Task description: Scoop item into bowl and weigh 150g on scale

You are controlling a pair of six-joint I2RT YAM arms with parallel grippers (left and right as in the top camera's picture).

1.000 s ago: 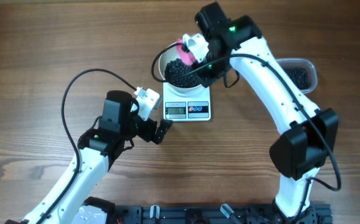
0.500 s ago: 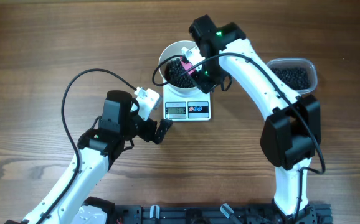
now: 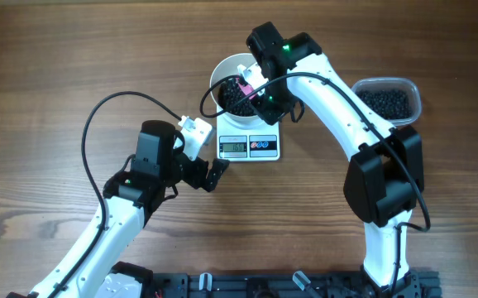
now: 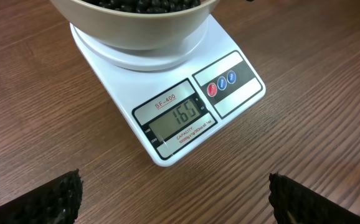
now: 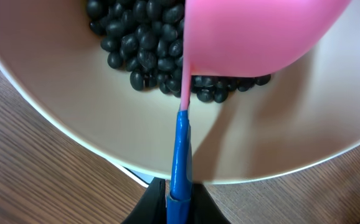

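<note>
The white bowl (image 3: 222, 73) stands on the scale (image 3: 268, 146) and holds a heap of black beans (image 3: 232, 99). My right gripper (image 3: 260, 98) hangs over the bowl's right side, shut on the blue handle (image 5: 180, 155) of a pink scoop (image 5: 255, 31). The scoop's cup sits low inside the bowl (image 5: 74, 106), over the beans (image 5: 142, 50). My left gripper (image 3: 218, 172) is open and empty just left of the scale's front. In the left wrist view the scale (image 4: 124, 87) shows 165 on its display (image 4: 179, 118), with the bowl (image 4: 136, 31) above it and my left gripper (image 4: 175, 190) spread wide.
A clear plastic tub (image 3: 414, 89) with more black beans stands on the wood table to the right of the scale. The right arm reaches across from the lower right. A black rail runs along the table's front edge (image 3: 264, 285).
The right arm has lowered; the pink scoop has gone from the bowl's far right rim down into the bowl. The tub is now uncovered. The left arm has not moved.
</note>
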